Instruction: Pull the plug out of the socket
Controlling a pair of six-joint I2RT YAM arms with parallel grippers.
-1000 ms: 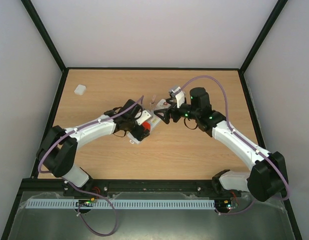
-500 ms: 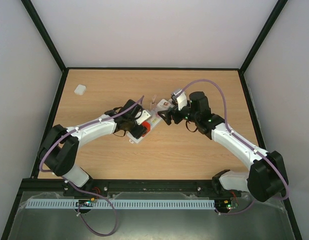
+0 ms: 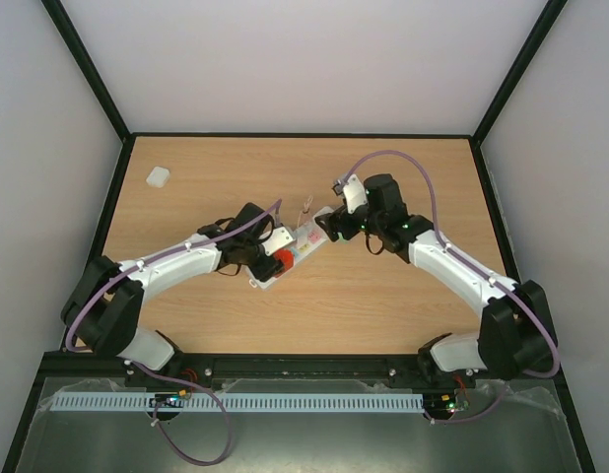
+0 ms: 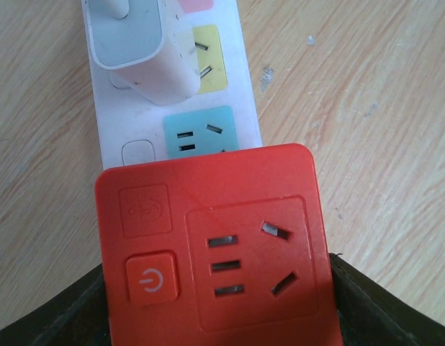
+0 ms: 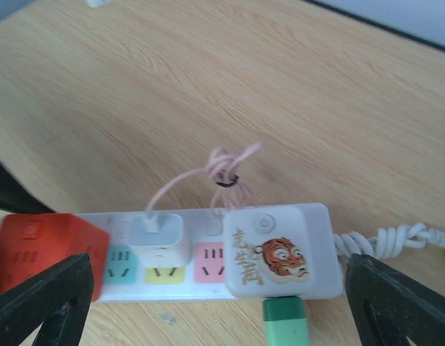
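Note:
The socket (image 3: pixel 303 241), a long white strip with blue, yellow and pink squares, lies slantwise mid-table. The plug (image 5: pixel 158 241) is a white charger block sitting in it over the yellow square (image 4: pixel 136 54), with a thin pink cable (image 5: pixel 222 169) knotted behind. My left gripper (image 4: pixel 219 306) is shut on the red adapter block (image 4: pixel 208 245) at the strip's near end, dark fingers (image 4: pixel 381 310) pressed to its sides. My right gripper (image 5: pixel 222 303) hangs open over the strip's other end, its fingers (image 5: pixel 42 303) wide apart on either side of a white tiger-printed adapter (image 5: pixel 276 249).
A green piece (image 5: pixel 286 321) sticks out below the tiger adapter. The strip's coiled white cord (image 5: pixel 384 238) runs off to the right. A small white object (image 3: pixel 158 176) lies at the table's back left. A black frame borders the wooden table (image 3: pixel 383 296).
My left gripper has closed on the red block and drawn that end of the strip slightly nearer. My right gripper has stayed over the strip's far end.

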